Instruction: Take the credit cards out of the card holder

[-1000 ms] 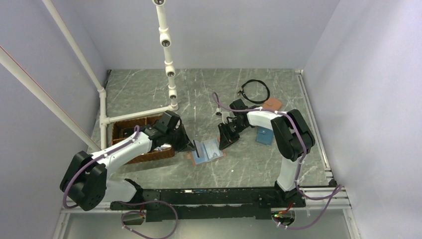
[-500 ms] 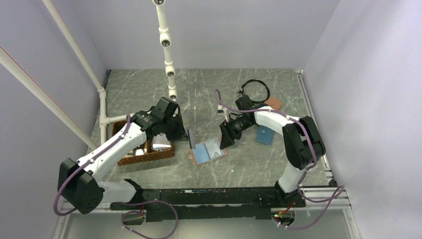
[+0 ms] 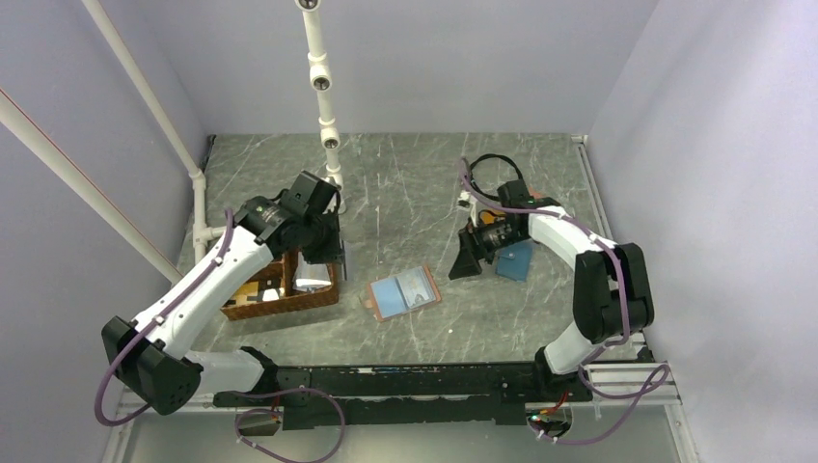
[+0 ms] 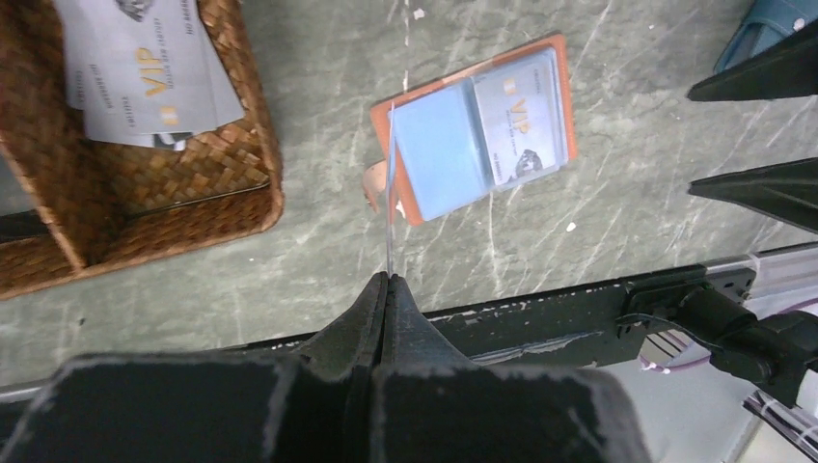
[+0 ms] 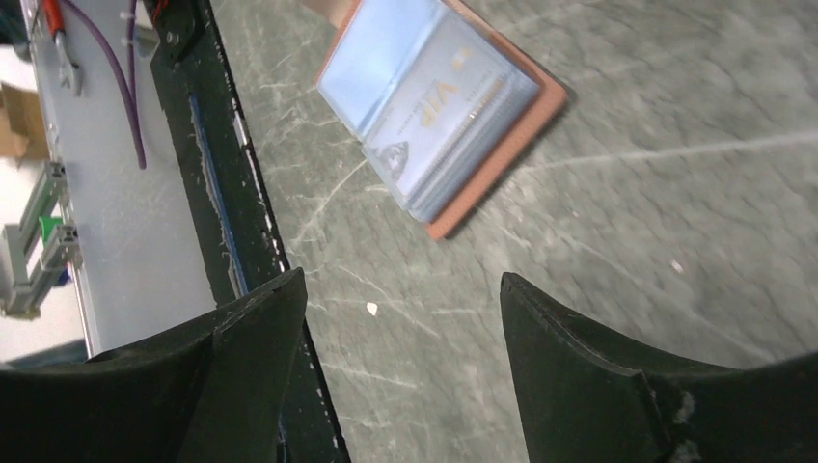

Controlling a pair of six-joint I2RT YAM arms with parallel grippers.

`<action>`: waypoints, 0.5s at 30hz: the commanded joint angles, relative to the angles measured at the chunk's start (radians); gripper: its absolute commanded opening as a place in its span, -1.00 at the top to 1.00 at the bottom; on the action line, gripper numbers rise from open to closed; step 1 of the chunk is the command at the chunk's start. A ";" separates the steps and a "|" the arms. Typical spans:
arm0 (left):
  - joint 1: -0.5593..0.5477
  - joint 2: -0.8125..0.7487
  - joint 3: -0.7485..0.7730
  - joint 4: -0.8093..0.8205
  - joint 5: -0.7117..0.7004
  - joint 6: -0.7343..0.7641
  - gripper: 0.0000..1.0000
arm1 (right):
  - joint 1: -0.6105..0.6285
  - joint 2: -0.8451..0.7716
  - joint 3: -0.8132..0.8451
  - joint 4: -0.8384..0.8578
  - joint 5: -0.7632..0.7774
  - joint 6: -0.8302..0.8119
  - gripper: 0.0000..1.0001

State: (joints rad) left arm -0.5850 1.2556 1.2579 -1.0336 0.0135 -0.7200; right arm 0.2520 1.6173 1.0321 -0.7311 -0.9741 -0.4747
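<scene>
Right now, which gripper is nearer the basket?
Left. The left gripper, shut on a card, hangs at the end of the basket nearest the card holder; the right gripper, open, is past it, beside the teal wallet.

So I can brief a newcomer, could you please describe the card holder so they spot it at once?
Start at the wicker basket on the left; just right of it, in the middle, the card holder lies open flat. Unlike the plain blue wallet by the right gripper, it shows a salmon rim, pale-blue pockets and a silver card.
</scene>
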 commanded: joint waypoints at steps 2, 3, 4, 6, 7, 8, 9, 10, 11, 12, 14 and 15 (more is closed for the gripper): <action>0.015 -0.003 0.101 -0.115 -0.100 0.051 1.00 | -0.101 -0.073 -0.052 0.037 -0.075 -0.039 -0.54; 0.016 -0.002 0.113 -0.131 -0.111 0.054 1.00 | -0.115 -0.079 -0.061 0.043 -0.079 -0.037 -0.55; 0.016 0.000 0.124 -0.145 -0.124 0.058 1.00 | -0.126 -0.085 -0.070 0.052 -0.080 -0.034 -0.55; 0.018 0.003 0.143 -0.168 -0.143 0.064 1.00 | -0.142 -0.090 -0.086 0.061 -0.083 -0.035 -0.55; 0.019 0.004 0.151 -0.178 -0.152 0.068 1.00 | -0.148 -0.091 -0.092 0.063 -0.086 -0.038 -0.55; 0.020 0.005 0.158 -0.189 -0.160 0.072 1.00 | -0.153 -0.092 -0.098 0.065 -0.091 -0.038 -0.56; 0.020 0.006 0.166 -0.197 -0.168 0.075 1.00 | -0.159 -0.092 -0.102 0.067 -0.098 -0.041 -0.55; 0.020 0.006 0.172 -0.210 -0.178 0.076 1.00 | -0.161 -0.092 -0.104 0.068 -0.104 -0.043 -0.56; 0.022 0.005 0.177 -0.217 -0.185 0.076 1.00 | -0.166 -0.090 -0.105 0.068 -0.107 -0.044 -0.56; 0.022 0.005 0.181 -0.223 -0.193 0.078 1.00 | -0.169 -0.088 -0.106 0.069 -0.109 -0.045 -0.56; 0.024 0.005 0.192 -0.234 -0.206 0.082 1.00 | -0.173 -0.081 -0.103 0.065 -0.117 -0.051 -0.55; 0.024 0.005 0.195 -0.240 -0.214 0.084 1.00 | -0.176 -0.080 -0.103 0.064 -0.118 -0.052 -0.56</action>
State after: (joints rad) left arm -0.5674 1.2613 1.4029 -1.2209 -0.1383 -0.6563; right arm 0.0895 1.5539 0.9295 -0.6983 -1.0355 -0.4877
